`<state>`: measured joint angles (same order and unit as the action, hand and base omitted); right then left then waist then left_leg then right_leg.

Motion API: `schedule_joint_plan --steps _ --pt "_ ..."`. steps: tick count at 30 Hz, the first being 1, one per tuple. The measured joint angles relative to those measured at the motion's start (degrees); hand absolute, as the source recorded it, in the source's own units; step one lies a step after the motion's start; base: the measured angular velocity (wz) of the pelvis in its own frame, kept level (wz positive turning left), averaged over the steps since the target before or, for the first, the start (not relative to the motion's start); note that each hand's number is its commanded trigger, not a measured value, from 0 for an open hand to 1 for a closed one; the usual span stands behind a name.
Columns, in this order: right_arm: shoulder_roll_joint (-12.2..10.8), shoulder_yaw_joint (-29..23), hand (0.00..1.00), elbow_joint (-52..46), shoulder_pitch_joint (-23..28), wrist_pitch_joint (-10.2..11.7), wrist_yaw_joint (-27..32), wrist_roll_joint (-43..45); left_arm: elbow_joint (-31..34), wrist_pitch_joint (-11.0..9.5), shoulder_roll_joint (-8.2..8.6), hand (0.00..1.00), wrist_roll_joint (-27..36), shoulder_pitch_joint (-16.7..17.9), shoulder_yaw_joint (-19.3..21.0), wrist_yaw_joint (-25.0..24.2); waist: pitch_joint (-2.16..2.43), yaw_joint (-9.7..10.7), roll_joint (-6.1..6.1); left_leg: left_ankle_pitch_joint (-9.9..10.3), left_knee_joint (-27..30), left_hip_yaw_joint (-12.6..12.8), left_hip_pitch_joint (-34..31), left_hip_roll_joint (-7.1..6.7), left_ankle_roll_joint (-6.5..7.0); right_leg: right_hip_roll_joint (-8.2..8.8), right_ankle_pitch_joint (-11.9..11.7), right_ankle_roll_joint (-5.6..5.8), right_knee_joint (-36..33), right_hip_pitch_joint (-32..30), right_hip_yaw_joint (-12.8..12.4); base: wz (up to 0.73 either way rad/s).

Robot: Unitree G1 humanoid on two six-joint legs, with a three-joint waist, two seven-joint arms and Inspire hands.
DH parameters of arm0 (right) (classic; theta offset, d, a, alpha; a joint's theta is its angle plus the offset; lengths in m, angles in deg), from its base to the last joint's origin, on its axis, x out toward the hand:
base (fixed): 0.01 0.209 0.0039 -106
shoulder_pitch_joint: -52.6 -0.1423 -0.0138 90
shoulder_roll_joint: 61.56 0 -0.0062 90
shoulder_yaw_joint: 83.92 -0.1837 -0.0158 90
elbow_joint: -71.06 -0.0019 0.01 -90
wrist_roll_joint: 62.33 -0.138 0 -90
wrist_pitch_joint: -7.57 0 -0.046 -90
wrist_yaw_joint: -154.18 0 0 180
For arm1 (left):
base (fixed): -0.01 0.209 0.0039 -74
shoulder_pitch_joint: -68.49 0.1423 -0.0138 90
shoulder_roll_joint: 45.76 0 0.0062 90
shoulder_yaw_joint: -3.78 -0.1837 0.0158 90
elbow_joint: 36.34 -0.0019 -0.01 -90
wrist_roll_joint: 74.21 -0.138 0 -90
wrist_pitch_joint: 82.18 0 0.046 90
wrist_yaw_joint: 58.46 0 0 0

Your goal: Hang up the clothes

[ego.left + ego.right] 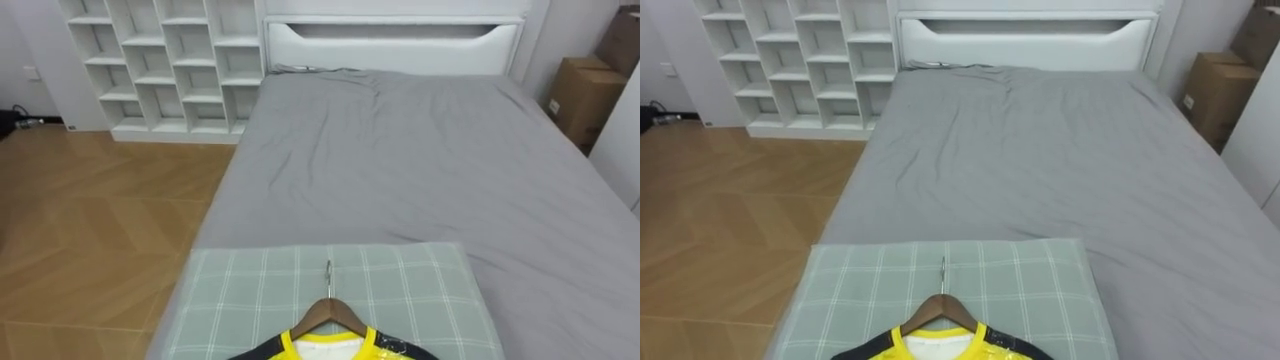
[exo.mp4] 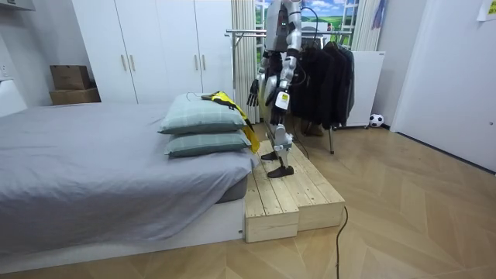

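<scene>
Where the wood floor (image 1: 90,240) meets the grey bed (image 1: 420,170), the robot stands on a two-step wooden platform (image 2: 291,194) at the foot end, facing the white headboard (image 1: 390,45). A white shelf (image 1: 165,65) of open cubbies stands to its left and two boxes (image 1: 578,98) to its right. In the room view a wardrobe (image 2: 155,46) lines the far wall. Behind the robot, a rack (image 2: 246,32) carries dark clothes (image 2: 319,77), and one ball (image 2: 376,120) lies on the floor nearby. Two checked pillows (image 2: 203,128) are stacked at the bed's foot. On the upper one lies one yellow-and-black shirt (image 1: 330,350) on one wooden hanger (image 1: 328,312), its hook toward the headboard and its hem draped over the pillows' edge. The left hand (image 2: 276,98) and right hand (image 2: 253,91) hang by the hips, apart from the shirt. They are both open.
</scene>
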<state>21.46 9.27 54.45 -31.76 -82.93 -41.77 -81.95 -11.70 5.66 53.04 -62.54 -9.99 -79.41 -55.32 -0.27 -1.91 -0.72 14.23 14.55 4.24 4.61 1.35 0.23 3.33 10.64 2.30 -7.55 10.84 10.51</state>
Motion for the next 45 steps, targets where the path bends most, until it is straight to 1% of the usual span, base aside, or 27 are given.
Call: schedule_joint_plan --steps 2,5,6,8,10,12,13,15,16,20,22,24,25,27,29,31,34,35,37,38,39,43,45 --pt "-0.2 0.0 0.0 0.1 0.0 0.0 0.5 0.0 0.0 0.0 0.0 0.0 0.0 0.1 0.6 1.1 0.05 0.0 -0.1 0.0 0.1 -0.3 0.0 0.0 -0.01 0.0 0.0 0.0 -0.1 0.1 0.4 0.08" --pt "-0.4 -0.1 0.0 0.1 -0.1 0.1 0.8 1.3 0.0 -0.1 0.02 0.0 -0.2 0.1 2.6 2.9 0.1 -0.1 -0.17 0.0 0.2 -0.6 0.0 -0.01 -0.01 0.0 0.0 0.0 -0.1 0.2 0.6 0.04" --pt "-0.3 -0.2 0.0 0.1 0.0 0.6 0.8 2.0 0.1 -0.3 0.0 0.0 -0.8 0.2 3.6 3.8 0.17 -0.1 -0.01 0.0 0.3 -0.7 0.0 -0.02 -0.01 0.0 0.0 0.0 -0.1 0.2 0.6 0.0" --pt "-0.3 -0.2 0.0 0.1 0.1 1.1 0.8 2.0 0.3 -0.8 -0.16 0.0 -1.2 0.2 4.9 5.6 0.11 -0.1 -0.02 0.0 0.4 -0.8 0.1 -0.03 -0.01 0.0 0.0 0.0 -0.1 0.2 0.6 0.0" --pt "-0.3 -0.4 0.0 0.1 0.1 1.4 0.8 2.2 1.6 -1.1 -0.32 0.0 -1.8 0.6 5.5 7.6 0.12 0.0 0.25 0.0 0.6 -1.0 0.0 -0.09 -0.01 0.0 0.0 -0.03 -0.1 0.2 0.7 0.02" --pt "-0.3 -0.7 0.0 0.1 0.0 1.7 0.8 3.3 5.0 -1.3 -0.56 0.0 -6.1 1.2 6.7 10.0 0.13 0.0 0.43 0.0 0.7 -1.3 0.0 -0.11 -0.02 -0.01 0.1 -0.07 -0.1 0.6 1.0 0.08" --pt "-0.2 -0.8 0.0 0.2 0.0 1.8 0.8 3.6 5.7 -1.5 -0.65 0.0 -7.7 1.2 7.0 10.6 0.12 0.0 0.45 0.0 0.8 -1.4 0.0 -0.11 -0.02 -0.01 0.1 -0.07 -0.1 0.7 1.0 0.07" --pt "-0.1 -1.1 0.0 0.1 0.1 2.2 0.8 4.2 8.8 -2.8 -0.92 0.0 -13.6 1.2 7.8 13.0 0.05 -0.1 0.51 0.0 0.9 -1.5 0.1 -0.14 -0.02 -0.01 0.1 -0.09 0.0 1.0 1.1 0.0" --pt "0.0 -1.1 0.0 0.1 0.1 2.3 0.8 4.2 9.7 -3.0 -1.06 0.0 -14.7 1.2 7.9 13.6 0.05 -0.1 0.6 0.0 0.9 -1.5 0.1 -0.15 -0.02 -0.01 0.1 -0.13 0.0 0.9 1.0 0.0" --pt "0.2 -0.9 0.0 -0.4 0.3 2.4 0.8 4.2 13.3 -4.8 -2.2 0.0 -19.3 1.3 7.6 19.7 0.12 0.1 0.96 0.0 0.6 -1.4 -0.1 -0.22 -0.04 0.0 0.2 -0.22 0.2 0.5 0.9 -0.01" --pt "0.3 -0.9 0.0 -0.4 0.5 2.7 0.8 4.1 14.7 -5.0 -2.65 0.0 -21.5 1.4 7.6 22.4 0.17 0.2 1.04 0.0 0.3 -1.5 0.0 -0.25 -0.08 0.0 0.2 -0.23 0.4 0.5 1.0 0.0" --pt "0.6 -0.9 0.0 -0.5 0.7 3.1 0.8 4.1 16.0 -5.3 -3.03 0.0 -25.4 1.4 7.6 26.1 0.23 0.1 1.35 -0.1 0.0 -1.5 0.0 -0.3 -0.1 0.0 0.2 -0.24 0.6 0.7 1.1 0.0" --pt "0.7 -0.9 0.0 -0.5 0.6 3.1 0.8 4.2 16.6 -5.4 -3.03 0.0 -27.6 1.5 7.5 27.8 0.2 0.0 1.55 -0.1 -0.1 -1.5 0.1 -0.3 -0.1 0.0 0.2 -0.23 0.7 0.9 1.2 0.03" --pt "0.8 -0.9 0.0 -0.5 0.4 3.3 0.8 4.2 17.2 -5.7 -3.03 0.0 -29.5 1.5 7.1 29.9 0.23 0.1 1.87 -0.1 -0.3 -1.6 0.2 -0.3 -0.1 0.0 0.2 -0.23 0.7 1.0 1.3 0.02" --pt "0.9 -1.0 0.0 -0.4 0.5 3.6 0.8 4.2 17.9 -5.9 -3.01 0.0 -30.3 1.5 6.4 31.1 0.22 0.1 2.06 -0.1 -0.6 -1.7 0.2 -0.31 -0.15 0.0 0.2 -0.23 0.7 1.0 1.8 0.05" --pt "0.9 -1.0 0.0 -0.4 0.6 3.6 0.8 4.2 18.8 -6.0 -3.01 0.0 -31.3 1.5 6.4 32.4 0.23 0.2 1.98 -0.2 -0.9 -2.0 0.2 -0.31 -0.26 0.0 0.2 -0.22 0.8 0.9 2.2 0.06" --pt "0.8 -1.0 0.0 -0.5 0.6 3.6 0.9 4.2 22.7 -6.2 -3.0 0.0 -34.3 1.7 6.2 34.2 0.24 0.2 1.7 -0.2 -0.9 -2.2 0.1 -0.31 -0.3 -0.04 0.2 -0.22 0.8 1.0 2.3 0.03" --pt "0.8 -1.0 0.0 -0.6 0.6 3.6 0.9 4.2 23.9 -6.8 -3.01 0.0 -35.6 1.7 6.1 35.2 0.34 0.3 1.48 -0.2 -0.9 -2.2 0.2 -0.31 -0.29 -0.03 0.2 -0.22 0.8 1.0 2.3 0.0" --pt "0.8 -0.9 0.0 -0.6 0.7 3.6 0.9 4.2 25.3 -7.1 -3.03 0.0 -37.6 1.5 5.5 36.6 0.32 0.3 1.39 -0.2 -0.9 -2.2 0.2 -0.32 -0.29 -0.03 0.2 -0.22 0.7 1.0 2.3 0.0" --pt "0.8 -0.9 0.0 -1.2 1.0 3.6 0.9 4.4 26.8 -7.1 -2.99 0.0 -39.2 1.7 5.1 36.9 0.23 0.4 1.49 -0.2 -0.8 -2.3 0.1 -0.32 -0.29 -0.03 0.2 -0.22 0.8 1.0 2.4 0.04" --pt "0.8 -0.9 0.0 -2.2 1.5 3.6 0.9 4.5 28.4 -7.1 -3.02 0.0 -41.0 1.7 4.7 37.3 0.21 0.6 1.28 -0.2 -0.8 -2.7 0.0 -0.37 -0.3 -0.03 0.2 -0.22 0.8 1.0 2.5 0.06" --pt "1.1 -1.0 0.0 -2.3 1.3 4.1 0.8 4.6 31.4 -7.7 -3.08 0.0 -44.5 1.6 2.7 39.0 0.23 1.1 1.22 -0.2 -0.8 -2.7 0.1 -0.38 -0.33 -0.04 0.2 -0.22 0.8 0.7 2.6 0.01" --pt "1.2 -1.0 0.0 -2.4 1.3 4.2 0.8 4.9 33.7 -7.6 -3.11 0.0 -47.7 1.8 1.9 39.0 0.28 1.4 1.13 -0.3 -0.8 -2.8 -0.1 -0.38 -0.43 -0.05 0.2 -0.22 0.8 0.2 2.4 -0.02"
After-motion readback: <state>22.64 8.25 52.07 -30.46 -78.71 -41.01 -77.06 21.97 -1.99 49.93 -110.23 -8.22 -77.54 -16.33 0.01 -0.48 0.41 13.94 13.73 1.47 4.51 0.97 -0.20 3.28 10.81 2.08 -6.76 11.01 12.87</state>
